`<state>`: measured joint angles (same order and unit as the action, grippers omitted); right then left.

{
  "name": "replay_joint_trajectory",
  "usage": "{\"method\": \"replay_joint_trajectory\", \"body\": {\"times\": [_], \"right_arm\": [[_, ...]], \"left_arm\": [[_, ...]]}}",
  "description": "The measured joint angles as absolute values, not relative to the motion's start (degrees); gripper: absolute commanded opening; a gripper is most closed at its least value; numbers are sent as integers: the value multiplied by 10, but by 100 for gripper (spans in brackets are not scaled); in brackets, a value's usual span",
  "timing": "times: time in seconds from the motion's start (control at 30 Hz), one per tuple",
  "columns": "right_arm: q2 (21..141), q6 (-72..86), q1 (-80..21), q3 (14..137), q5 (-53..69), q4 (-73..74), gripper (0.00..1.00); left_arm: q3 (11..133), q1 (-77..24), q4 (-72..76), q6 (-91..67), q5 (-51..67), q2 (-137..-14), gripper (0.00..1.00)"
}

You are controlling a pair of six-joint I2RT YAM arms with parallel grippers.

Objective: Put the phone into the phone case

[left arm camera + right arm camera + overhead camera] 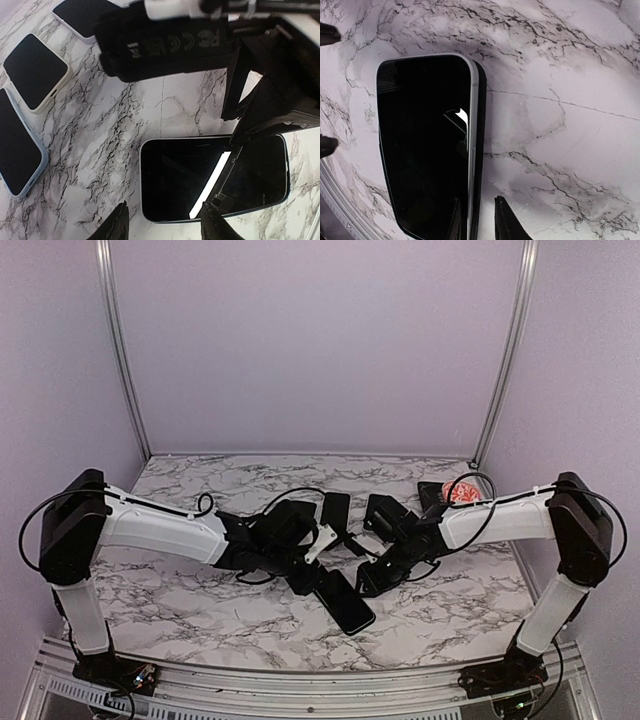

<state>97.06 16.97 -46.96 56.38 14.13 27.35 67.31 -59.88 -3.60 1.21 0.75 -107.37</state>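
Phone (346, 602): lies flat and screen up on the marble table (180, 585), toward 6 o'clock of the table's middle in the top view, between the two grippers.
Phone case (479, 125): only a dark rim shows, along the phone's 3 o'clock long edge in the right wrist view. The phone lies over it, and its silver side looks offset from that rim, not flush.
Left gripper (166, 222): fingers spread wide and holding nothing, hovering at the phone's 6 o'clock edge in its own view.
Right gripper (479, 207): fingers close together astride the long edge, one over the screen and one outside the case rim. I cannot tell whether they actually pinch.
Done, as I judge it: the phone is already laid onto the case and roughly lined up.
Left to do: that long edge probably needs seating until it is flush all round.
Bystanders: three other handsets (35, 70) lie at 9 to 11 o'clock in the left wrist view, well apart. A red-patterned item (462, 492) sits at 2 o'clock on the table.
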Motion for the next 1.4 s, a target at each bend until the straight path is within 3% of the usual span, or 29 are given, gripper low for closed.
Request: {"method": "replay_joint_trajectory", "body": {"times": [0.2,0.53,0.77,0.9,1.13,1.4], "right_arm": [[960,178,-473,534,173,256,14],[930,245,-531,489,202,230,12],[935,237,-542,509,253,285,21],[954,209,-503,562,244,308,22],[1001,199,-472,599,217,264,8],[1018,212,-476,590,227,230,2]], "left_arm": [[614,-595,-30,-16,8,-999,45],[575,-592,-29,-47,16,-1013,42],[577,-577,-21,-76,36,-1013,55],[581,-570,-16,-91,49,-1018,48],[609,-571,-13,-105,66,-1072,23],[624,-597,-15,-75,57,-1083,17]]}}
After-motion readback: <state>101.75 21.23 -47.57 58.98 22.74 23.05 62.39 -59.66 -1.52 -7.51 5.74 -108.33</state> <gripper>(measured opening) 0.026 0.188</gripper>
